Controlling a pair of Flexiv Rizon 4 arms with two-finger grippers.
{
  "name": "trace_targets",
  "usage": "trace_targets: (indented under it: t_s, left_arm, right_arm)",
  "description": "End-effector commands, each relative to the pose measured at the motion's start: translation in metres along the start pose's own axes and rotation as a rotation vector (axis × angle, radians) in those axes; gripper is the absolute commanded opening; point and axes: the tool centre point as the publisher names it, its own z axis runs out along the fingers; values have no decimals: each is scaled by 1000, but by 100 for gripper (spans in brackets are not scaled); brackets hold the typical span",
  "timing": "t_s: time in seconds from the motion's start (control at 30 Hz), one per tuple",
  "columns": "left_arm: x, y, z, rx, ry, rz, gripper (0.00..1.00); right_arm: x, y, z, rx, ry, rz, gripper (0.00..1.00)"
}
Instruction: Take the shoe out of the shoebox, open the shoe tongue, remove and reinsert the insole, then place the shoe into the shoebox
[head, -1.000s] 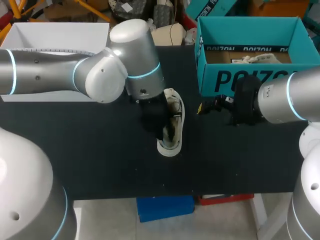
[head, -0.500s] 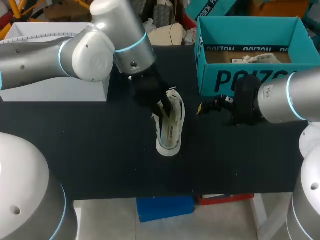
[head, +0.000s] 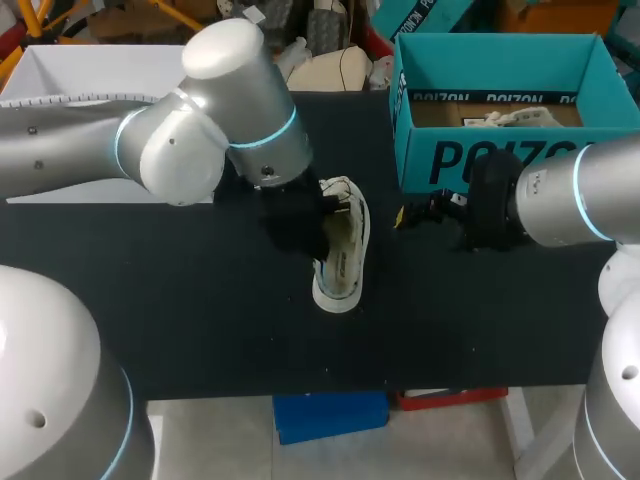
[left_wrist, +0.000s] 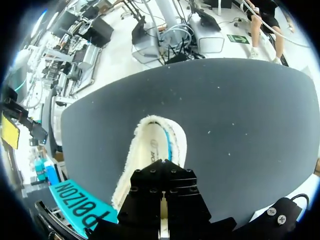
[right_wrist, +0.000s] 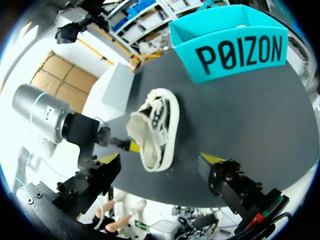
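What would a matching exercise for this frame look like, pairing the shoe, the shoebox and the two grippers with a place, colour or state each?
Things:
1 shoe
2 shoebox
3 left gripper
4 right gripper

Place, colour or state:
a fingers wide open, holding nothing
b teal, at the far right
c up against the shoe
d in the middle of the black table

Pairs: 1-d, 2-b, 3-c, 4-a.

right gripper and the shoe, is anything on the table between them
Nothing. In the head view only a bare strip of black table separates the open right gripper from the shoe.
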Motion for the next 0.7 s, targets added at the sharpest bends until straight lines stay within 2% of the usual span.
trace_targets:
  t_s: [0.03,0.23,0.53,0.6,0.7]
  left_arm:
    - [-9,6,13,22,103,0,0]
    - [-7,4,36,75,154,10,0]
    - [-1,7,61,110,220,14,0]
    - [-1,7,62,112,220,15,0]
    - [-5,5,44,99,187,31,0]
  right_arm:
    - [2,-1,1,-3,-5,1,100]
    - [2,-1,1,-3,-5,1,100]
    - [2,-1,1,-3,-5,1,100]
    - [2,-1,1,-3,-5,1,100]
    - [2,-1,1,-3,-5,1,100]
